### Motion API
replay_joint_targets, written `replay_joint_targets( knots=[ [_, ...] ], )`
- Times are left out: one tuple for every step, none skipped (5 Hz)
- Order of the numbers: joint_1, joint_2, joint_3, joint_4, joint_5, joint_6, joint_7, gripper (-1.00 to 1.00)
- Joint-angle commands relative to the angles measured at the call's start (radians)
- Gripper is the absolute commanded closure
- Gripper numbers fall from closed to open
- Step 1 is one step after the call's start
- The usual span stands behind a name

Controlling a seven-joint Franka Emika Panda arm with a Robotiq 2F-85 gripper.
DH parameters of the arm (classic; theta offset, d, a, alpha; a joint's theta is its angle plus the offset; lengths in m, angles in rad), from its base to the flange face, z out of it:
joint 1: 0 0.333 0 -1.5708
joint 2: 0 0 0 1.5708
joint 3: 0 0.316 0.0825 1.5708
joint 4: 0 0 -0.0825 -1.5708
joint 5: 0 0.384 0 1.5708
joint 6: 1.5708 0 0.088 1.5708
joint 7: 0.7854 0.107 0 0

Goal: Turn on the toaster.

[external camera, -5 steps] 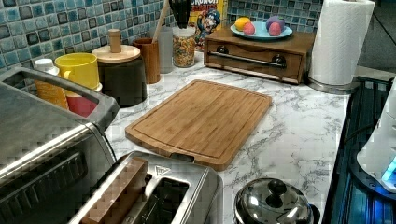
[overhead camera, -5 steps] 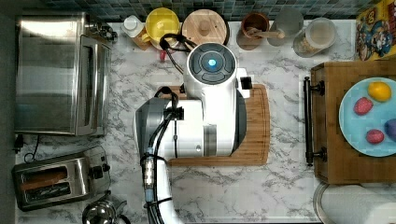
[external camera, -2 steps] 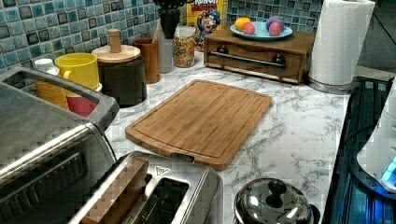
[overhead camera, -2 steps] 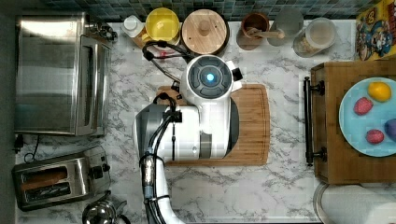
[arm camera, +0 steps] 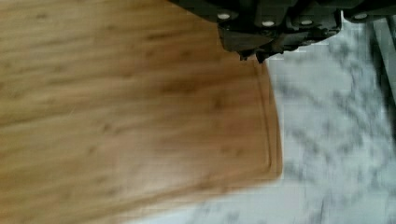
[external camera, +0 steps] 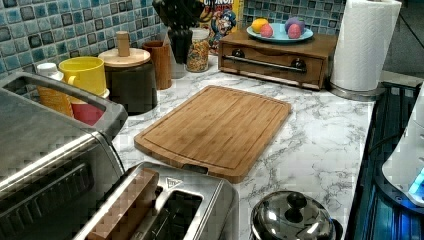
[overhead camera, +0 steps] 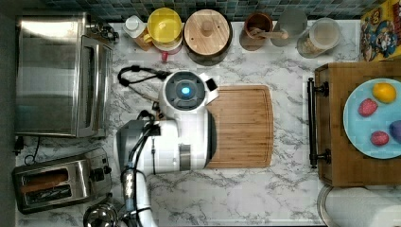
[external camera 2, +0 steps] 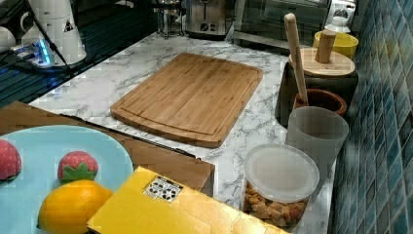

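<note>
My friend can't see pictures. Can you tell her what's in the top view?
A white robot arm reaches over a marble counter, above the top view's left end of a wooden cutting board. The small toaster sits at the top view's bottom left, below a big toaster oven.

Even indoor light, soft shadows; wrist view smeared by motion blur.

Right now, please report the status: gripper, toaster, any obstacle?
Gripper high over cutting board, finger state unclear. Toaster untouched at counter corner, something in one slot. Kettle lid close beside it.
</note>
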Motion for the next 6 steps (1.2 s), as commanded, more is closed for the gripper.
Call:
replay_joint_targets(
  knots=[
    [0.125,-0.185,0.151,-0.073,0.12,0.025,-0.166,1.0],
    [0.148,-0.157,0.18,-0.077,0.116,-0.015,-0.179,1.0],
    [0.161,-0.147,0.228,-0.114,0.109,-0.003,-0.166,1.0],
    [0.169,-0.168,0.252,-0.16,0.151,0.023,-0.181,1.0],
    [0.181,-0.158,0.256,-0.159,0.167,0.021,-0.194,1.0],
    [0.192,-0.141,0.275,-0.158,0.17,0.019,-0.208,1.0]
  ],
)
